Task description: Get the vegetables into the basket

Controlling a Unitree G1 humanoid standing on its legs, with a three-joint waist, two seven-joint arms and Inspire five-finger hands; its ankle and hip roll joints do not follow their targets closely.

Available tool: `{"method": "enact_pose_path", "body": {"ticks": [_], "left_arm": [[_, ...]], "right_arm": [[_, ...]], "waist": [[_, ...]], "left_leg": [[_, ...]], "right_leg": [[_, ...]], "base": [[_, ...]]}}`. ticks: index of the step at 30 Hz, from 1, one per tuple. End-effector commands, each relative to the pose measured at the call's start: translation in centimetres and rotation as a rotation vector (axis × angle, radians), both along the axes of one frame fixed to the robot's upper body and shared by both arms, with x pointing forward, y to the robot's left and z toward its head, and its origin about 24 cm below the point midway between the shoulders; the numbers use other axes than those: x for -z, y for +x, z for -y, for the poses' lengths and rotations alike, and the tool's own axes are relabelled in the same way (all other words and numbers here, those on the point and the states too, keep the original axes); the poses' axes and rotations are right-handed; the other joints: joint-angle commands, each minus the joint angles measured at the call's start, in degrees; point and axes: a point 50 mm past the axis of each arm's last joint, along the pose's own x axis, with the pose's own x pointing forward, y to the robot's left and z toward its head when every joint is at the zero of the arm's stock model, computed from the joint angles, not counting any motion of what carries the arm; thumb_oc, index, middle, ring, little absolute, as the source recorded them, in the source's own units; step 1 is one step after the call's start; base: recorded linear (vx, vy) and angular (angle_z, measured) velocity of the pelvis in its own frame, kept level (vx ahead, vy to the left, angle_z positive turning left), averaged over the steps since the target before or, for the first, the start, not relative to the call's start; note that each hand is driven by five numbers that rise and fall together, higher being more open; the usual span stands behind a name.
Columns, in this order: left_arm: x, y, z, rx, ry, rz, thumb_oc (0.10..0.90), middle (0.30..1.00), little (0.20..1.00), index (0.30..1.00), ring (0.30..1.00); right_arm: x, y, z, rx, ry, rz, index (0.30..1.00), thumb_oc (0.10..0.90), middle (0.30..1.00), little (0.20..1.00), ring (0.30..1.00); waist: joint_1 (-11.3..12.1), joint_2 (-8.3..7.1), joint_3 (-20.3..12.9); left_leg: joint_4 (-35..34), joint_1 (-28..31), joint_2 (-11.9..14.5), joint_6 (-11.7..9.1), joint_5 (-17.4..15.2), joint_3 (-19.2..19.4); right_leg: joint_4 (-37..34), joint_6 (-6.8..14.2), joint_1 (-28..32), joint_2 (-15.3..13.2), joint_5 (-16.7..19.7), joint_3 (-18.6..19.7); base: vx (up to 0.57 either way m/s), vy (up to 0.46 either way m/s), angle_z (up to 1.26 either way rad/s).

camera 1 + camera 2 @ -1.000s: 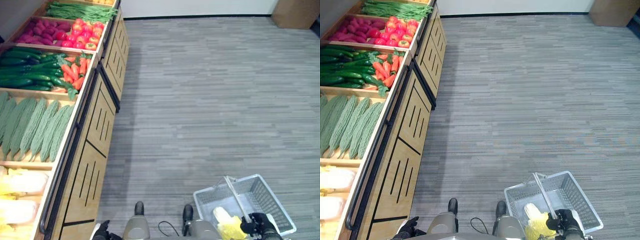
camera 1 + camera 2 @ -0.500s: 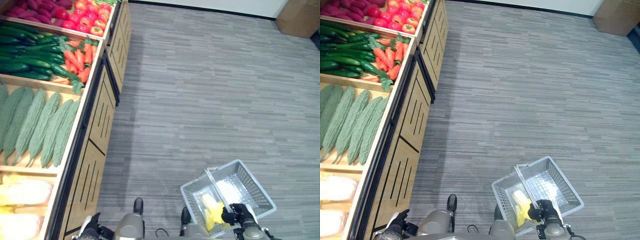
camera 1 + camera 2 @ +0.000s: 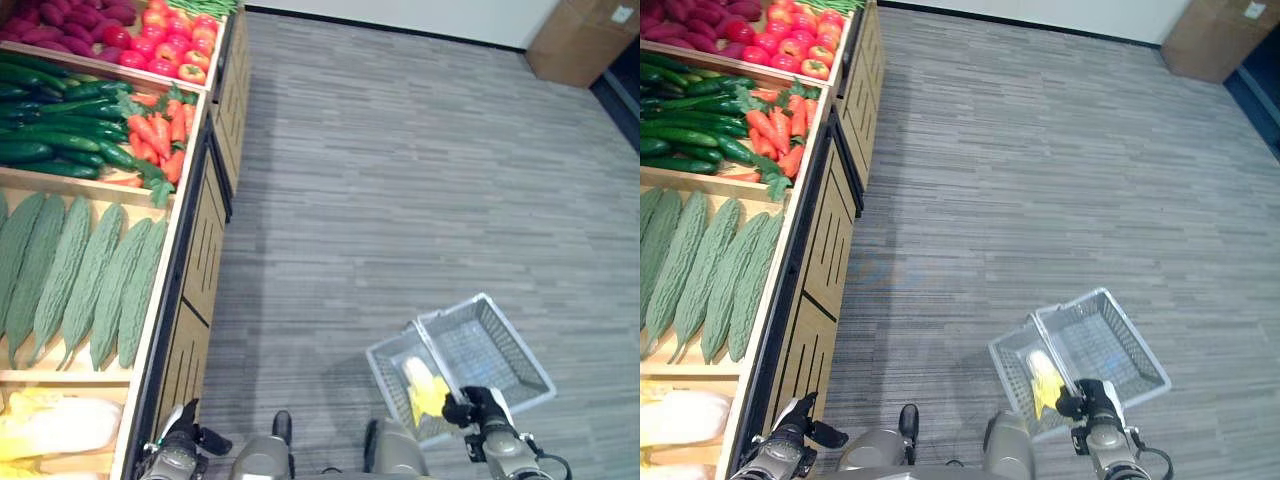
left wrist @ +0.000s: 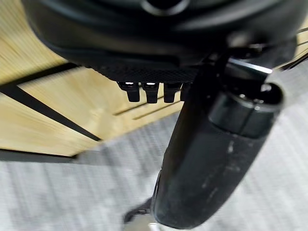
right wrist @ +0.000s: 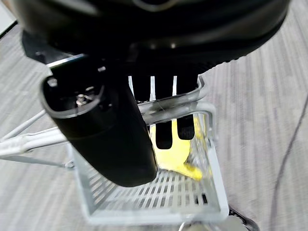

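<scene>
At my right side, my right hand [image 3: 478, 410] curls its fingers around the basket [image 3: 490, 345] handle; yellow vegetable [image 3: 422, 384] inside. Left hand [image 3: 178, 448] relaxed. Risk: tilted basket could spill it.

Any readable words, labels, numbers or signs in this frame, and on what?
None can be read.
Cardboard box, far corner of the floor: a small pale label, too small to read.
Basket, carried by the right robot hand: no print visible.
</scene>
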Motion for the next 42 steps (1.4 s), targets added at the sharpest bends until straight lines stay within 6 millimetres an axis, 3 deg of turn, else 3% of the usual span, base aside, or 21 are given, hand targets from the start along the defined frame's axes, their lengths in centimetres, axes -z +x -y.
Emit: {"method": "enact_pose_path", "body": {"ticks": [1,2,7,12,14,16,17,19,21,22,23,26,28,33,35,38,42], "left_arm": [[-0.4,0.2,-0.7,0.000,0.030,0.033,0.900,1.000,1.000,1.000,1.000],[-0.1,-0.5,-0.5,0.004,0.025,0.003,0.900,1.000,1.000,1.000,1.000],[0.4,-1.9,-0.3,-0.015,0.016,-0.040,0.900,1.000,1.000,1.000,1.000],[0.7,-2.1,0.3,0.003,0.011,-0.057,0.900,1.000,1.000,1.000,1.000],[0.7,-1.7,0.8,0.013,0.008,-0.046,0.900,1.000,1.000,1.000,1.000],[0.7,-1.0,1.4,-0.009,-0.012,-0.011,0.900,1.000,1.000,1.000,1.000],[0.7,-1.0,1.4,-0.009,-0.012,-0.011,0.900,1.000,1.000,1.000,1.000],[0.6,-0.6,1.4,-0.027,-0.013,0.001,0.900,1.000,1.000,1.000,1.000],[0.6,-0.5,1.5,-0.012,0.007,-0.005,0.900,1.000,1.000,1.000,1.000],[0.6,-0.5,1.5,-0.012,0.007,-0.005,0.900,1.000,1.000,1.000,1.000],[0.6,-0.7,1.4,-0.014,0.012,-0.008,0.900,1.000,1.000,1.000,1.000],[0.7,-1.2,1.1,-0.025,0.024,-0.027,0.900,1.000,1.000,1.000,1.000],[0.8,-1.9,0.7,-0.043,0.031,-0.045,0.900,1.000,1.000,1.000,1.000],[0.7,-2.6,-0.1,-0.043,0.050,-0.064,0.900,1.000,1.000,1.000,1.000],[0.3,-1.8,-0.5,-0.037,0.061,-0.034,0.900,1.000,1.000,1.000,1.000],[0.0,-1.1,-0.8,-0.036,0.068,-0.013,0.900,1.000,1.000,1.000,1.000],[-0.4,-0.4,-1.3,-0.022,0.088,0.007,0.900,1.000,1.000,1.000,1.000]], "right_arm": [[-2.7,2.2,3.2,0.026,-0.087,0.123,0.300,0.400,0.300,0.300,0.300],[-2.7,1.9,3.0,0.010,-0.087,0.124,0.300,0.400,0.300,0.300,0.300],[-2.1,0.9,3.0,0.002,-0.074,0.090,0.300,0.400,0.300,0.300,0.300],[-2.8,1.0,3.8,-0.011,-0.099,0.113,0.300,0.400,0.300,0.300,0.300],[-3.3,1.1,4.4,-0.002,-0.119,0.128,0.300,0.400,0.300,0.300,0.300],[-3.4,0.5,5.4,0.039,-0.135,0.121,0.300,0.400,0.300,0.300,0.300],[-3.4,0.5,5.4,0.039,-0.135,0.121,0.300,0.400,0.300,0.300,0.300],[-3.4,0.3,5.5,0.052,-0.138,0.118,0.300,0.400,0.300,0.300,0.300],[-3.0,-0.4,5.8,0.080,-0.149,0.090,0.300,0.400,0.300,0.300,0.300],[-3.0,-0.4,5.8,0.080,-0.149,0.090,0.300,0.400,0.300,0.300,0.300],[-3.0,-0.3,5.8,0.074,-0.157,0.090,0.300,0.400,0.300,0.300,0.300],[-2.5,-0.7,5.3,0.068,-0.147,0.069,0.300,0.400,0.300,0.300,0.300],[-2.1,-1.1,4.9,0.060,-0.134,0.050,0.300,0.400,0.300,0.300,0.300],[-1.2,-2.2,4.0,0.051,-0.102,0.011,0.300,0.400,0.300,0.300,0.300],[-1.3,-1.5,3.5,0.030,-0.095,0.021,0.300,0.400,0.300,0.300,0.300],[-1.4,-0.5,3.0,0.007,-0.090,0.040,0.300,0.400,0.300,0.300,0.300],[-1.9,1.0,2.3,-0.021,-0.081,0.086,0.300,0.400,0.300,0.300,0.300]], "waist": [[-1.40,0.55,2.58],[-2.43,0.42,1.80],[-2.41,0.86,-0.23],[-2.58,2.24,-1.20],[-2.40,2.25,-0.87],[-1.93,1.84,0.33],[-1.96,1.84,0.36],[-1.69,1.74,0.89],[-0.69,1.67,1.00],[-0.67,1.67,1.03],[-0.07,2.17,0.86],[1.38,2.56,0.54],[1.87,2.21,0.08],[2.26,0.26,-1.25],[2.81,-0.95,-1.54],[3.17,-1.44,-1.38],[3.05,-0.34,-0.24]], "left_leg": [[2.64,0.51,2.37,-6.40,-1.11,-5.03],[2.77,3.20,3.25,-7.62,-2.77,-6.21],[2.08,6.11,5.89,-9.01,-3.25,-8.41],[3.18,5.53,9.77,-10.94,-0.38,-10.95],[7.57,3.06,10.37,-11.85,2.22,-10.87],[15.02,-1.68,10.27,-12.36,6.00,-8.38],[15.13,-1.72,10.26,-12.36,5.96,-8.43],[14.47,-3.64,9.80,-12.13,6.08,-7.50],[6.79,-9.61,7.13,-11.13,5.64,-5.47],[6.77,-9.57,7.13,-11.13,5.65,-5.45],[3.57,-11.70,7.39,-11.20,8.61,-5.35],[-1.35,-13.86,8.14,-11.89,13.44,-5.08],[-0.47,-13.17,8.16,-11.43,12.46,-4.89],[3.88,-12.46,5.94,-9.12,8.30,-3.23],[6.10,-12.34,4.57,-7.87,5.74,-2.07],[6.38,-12.03,3.96,-6.95,4.53,-1.54],[5.02,-9.12,3.95,-5.06,3.77,-0.92]], "right_leg": [[-13.29,1.21,4.49,1.00,10.29,0.94],[-16.02,2.14,3.39,1.43,11.94,3.55],[-13.34,0.49,4.81,3.97,8.37,1.62],[-9.31,-1.91,4.96,6.22,3.55,-1.62],[-9.81,-2.87,6.17,6.59,2.95,-2.51],[-10.75,-4.53,8.90,6.70,1.68,-4.14],[-10.75,-4.52,8.92,6.68,1.68,-4.18],[-11.30,-4.55,10.02,6.55,1.20,-4.54],[-14.18,-4.00,12.64,6.79,0.80,-4.45],[-14.18,-4.00,12.66,6.79,0.80,-4.43],[-14.90,-3.93,13.68,7.40,0.50,-4.16],[-15.97,-3.95,17.35,8.76,-1.11,-2.51],[-15.90,-3.73,19.10,8.86,-2.27,-1.05],[-14.59,-1.90,21.23,5.87,-2.56,1.23],[-13.22,-0.46,20.31,4.22,0.40,2.62],[-10.43,0.36,18.67,3.41,2.86,3.17],[1.68,0.87,13.29,3.96,7.89,2.55]], "base": [[0.54,-0.323,0.71],[0.54,-0.324,0.82],[0.28,-0.253,0.56],[0.14,-0.247,0.28],[0.09,-0.233,0.21],[0.09,-0.219,0.42],[0.07,-0.152,0.45],[0.06,-0.076,0.26],[0.18,-0.041,0.42],[0.20,0.038,0.40],[0.17,0.047,0.10],[0.32,0.095,-0.42],[0.31,0.124,-0.57],[0.25,0.185,-0.40],[0.22,0.198,-0.35],[0.12,0.160,-0.29],[0.10,0.177,-0.18]]}}
